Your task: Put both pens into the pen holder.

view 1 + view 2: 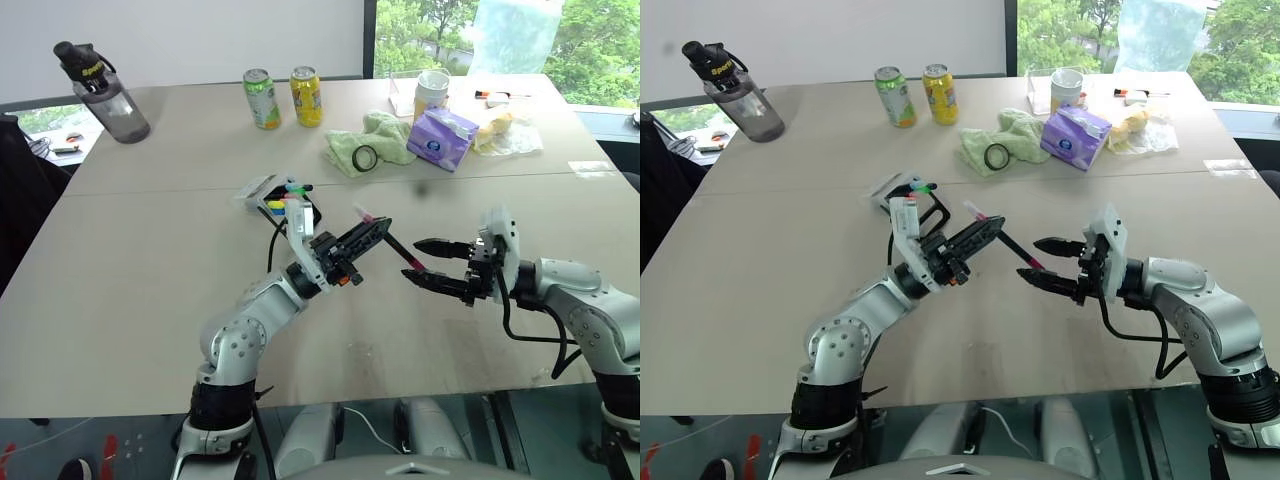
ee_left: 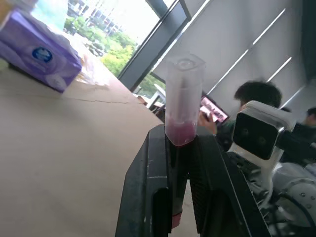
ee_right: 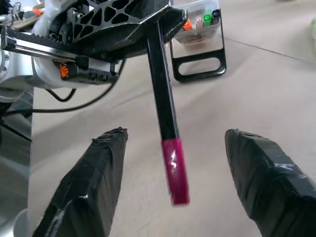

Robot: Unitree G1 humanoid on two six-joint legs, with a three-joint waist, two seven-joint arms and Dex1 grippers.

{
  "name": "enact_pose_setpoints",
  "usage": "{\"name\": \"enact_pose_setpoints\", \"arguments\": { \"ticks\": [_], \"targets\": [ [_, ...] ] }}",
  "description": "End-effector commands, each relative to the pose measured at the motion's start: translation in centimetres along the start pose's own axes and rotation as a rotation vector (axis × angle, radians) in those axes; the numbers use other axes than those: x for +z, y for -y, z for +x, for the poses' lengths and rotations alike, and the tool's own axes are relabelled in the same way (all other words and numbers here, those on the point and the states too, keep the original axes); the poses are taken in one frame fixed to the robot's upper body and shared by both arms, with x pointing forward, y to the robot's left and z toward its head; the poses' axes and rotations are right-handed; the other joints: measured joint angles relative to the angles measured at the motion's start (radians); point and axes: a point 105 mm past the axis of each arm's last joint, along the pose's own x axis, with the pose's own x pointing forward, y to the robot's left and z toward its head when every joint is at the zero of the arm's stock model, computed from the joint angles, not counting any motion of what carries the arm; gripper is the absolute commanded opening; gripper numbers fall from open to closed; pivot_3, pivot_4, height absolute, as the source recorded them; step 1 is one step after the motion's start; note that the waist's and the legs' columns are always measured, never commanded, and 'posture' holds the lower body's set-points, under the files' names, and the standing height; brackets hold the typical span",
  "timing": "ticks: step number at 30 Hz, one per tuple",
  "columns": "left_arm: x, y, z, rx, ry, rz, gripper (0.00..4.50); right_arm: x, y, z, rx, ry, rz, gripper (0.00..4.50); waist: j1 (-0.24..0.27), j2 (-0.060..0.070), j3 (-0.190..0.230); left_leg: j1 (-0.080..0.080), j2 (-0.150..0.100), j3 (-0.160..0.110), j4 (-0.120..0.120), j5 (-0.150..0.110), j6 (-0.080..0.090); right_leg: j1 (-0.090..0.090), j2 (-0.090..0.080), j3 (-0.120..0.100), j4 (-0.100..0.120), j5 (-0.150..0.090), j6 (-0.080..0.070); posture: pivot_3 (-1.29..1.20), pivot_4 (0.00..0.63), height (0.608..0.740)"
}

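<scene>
My left gripper (image 1: pixel 375 232) is shut on a slim black pen (image 1: pixel 398 250), held above the table. The pen's pale tip (image 2: pixel 183 94) sticks out past the left fingers (image 2: pixel 143 187), and its pink end (image 3: pixel 175 170) points toward my right gripper (image 1: pixel 411 259). That gripper is open, with one finger (image 3: pixel 94 173) on each side of the pink end and clear of it. The pen holder (image 1: pixel 285 200), a black frame with a clear part and colourful marker tips, lies on the table just behind the left gripper; the right wrist view shows the pen holder (image 3: pixel 200 39) too.
At the back of the table are a dark water bottle (image 1: pixel 105 95), two drink cans (image 1: pixel 262 98), a green cloth (image 1: pixel 380 140) with a tape ring (image 1: pixel 365 157), a purple tissue pack (image 1: pixel 442 138) and a white cup (image 1: pixel 432 92). A person (image 2: pixel 256 96) sits in the background.
</scene>
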Motion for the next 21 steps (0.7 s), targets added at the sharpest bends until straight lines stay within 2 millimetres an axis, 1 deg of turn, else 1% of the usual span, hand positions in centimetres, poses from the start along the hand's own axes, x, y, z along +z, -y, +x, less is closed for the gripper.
{"name": "enact_pose_setpoints", "arguments": {
  "ticks": [1, 4, 5, 6, 8, 10, 11, 15, 17, 21],
  "targets": [
    [3.2, 1.2, 1.1, -0.020, 0.067, 0.387, 0.00, 0.9, 0.8, -1.7, -0.061, 0.053, -0.081, 3.38, 0.005, 0.000, 0.000, 0.000, 0.000, 0.000, 0.000, 0.000, 0.000, 0.000, 0.000, 0.000, 0.000, 0.000, 0.000, 0.00, 0.150, 0.740],
    [4.7, 1.2, 1.9, -0.001, 0.090, 0.590, 0.00, 1.9, 0.7, -2.5, -0.087, 0.145, -0.149, 3.38, 0.007, 0.000, 0.000, 0.000, 0.000, 0.000, -0.001, 0.000, 0.000, 0.000, 0.000, 0.000, -0.001, 0.000, 0.000, 0.00, 0.150, 0.740],
    [4.9, 1.3, 2.1, -0.004, 0.074, 0.696, 0.00, 2.2, 0.8, -2.7, -0.096, 0.175, -0.162, 3.38, 0.006, 0.000, 0.000, 0.000, 0.000, 0.000, -0.001, 0.000, 0.000, 0.000, 0.000, 0.000, -0.001, 0.000, 0.000, 0.00, 0.150, 0.740],
    [4.9, 1.4, 2.3, -0.016, 0.045, 0.843, 0.00, 2.4, 0.9, -2.9, -0.104, 0.197, -0.177, 3.38, 0.005, -0.001, 0.000, 0.000, 0.000, 0.001, -0.001, 0.000, 0.000, 0.000, 0.000, 0.000, -0.001, 0.000, 0.000, 0.00, 0.150, 0.740],
    [5.4, 1.1, 2.4, 0.002, 0.006, 1.108, 0.00, 2.7, 1.2, -3.3, -0.114, 0.218, -0.196, 3.38, 0.000, -0.001, 0.000, 0.001, 0.000, 0.002, -0.001, 0.000, 0.000, 0.000, 0.001, 0.000, -0.001, 0.000, 0.000, 0.00, 0.150, 0.740],
    [6.1, 0.5, 2.4, 0.051, -0.008, 1.311, 0.00, 2.9, 1.3, -3.6, -0.122, 0.236, -0.210, 3.38, -0.002, -0.001, 0.000, 0.001, 0.000, 0.002, -0.002, 0.000, 0.000, 0.000, 0.001, 0.001, -0.001, 0.000, 0.000, 0.00, 0.150, 0.740],
    [6.2, 0.2, 2.2, 0.057, -0.028, 1.404, 0.00, 2.9, 1.2, -3.8, -0.113, 0.247, -0.217, 3.38, -0.002, -0.001, 0.000, 0.001, 0.000, 0.002, -0.002, 0.000, 0.000, 0.000, 0.001, 0.001, -0.001, 0.000, 0.000, 0.00, 0.150, 0.740],
    [5.9, -0.8, 1.2, 0.111, -0.094, 1.638, 0.00, 3.0, 0.9, -4.1, -0.088, 0.277, -0.213, 3.38, -0.002, 0.000, 0.001, 0.001, 0.000, 0.001, -0.002, 0.000, 0.000, 0.000, 0.001, 0.000, -0.001, 0.000, 0.000, 0.00, 0.150, 0.740],
    [5.9, -0.8, 0.7, 0.131, -0.091, 1.715, 0.00, 3.0, 0.8, -4.1, -0.083, 0.280, -0.214, 3.38, -0.001, 0.000, 0.001, 0.001, 0.000, 0.001, -0.002, 0.000, 0.000, 0.000, 0.000, 0.000, -0.001, 0.000, 0.000, 0.00, 0.150, 0.740],
    [5.3, -1.7, -0.3, 0.159, -0.146, 1.809, 0.00, 3.0, 0.6, -4.0, -0.073, 0.289, -0.209, 3.38, -0.001, 0.000, 0.001, 0.001, 0.000, 0.001, -0.002, 0.000, 0.000, 0.000, 0.000, 0.000, 0.000, 0.000, 0.000, 0.00, 0.150, 0.740]
  ]
}}
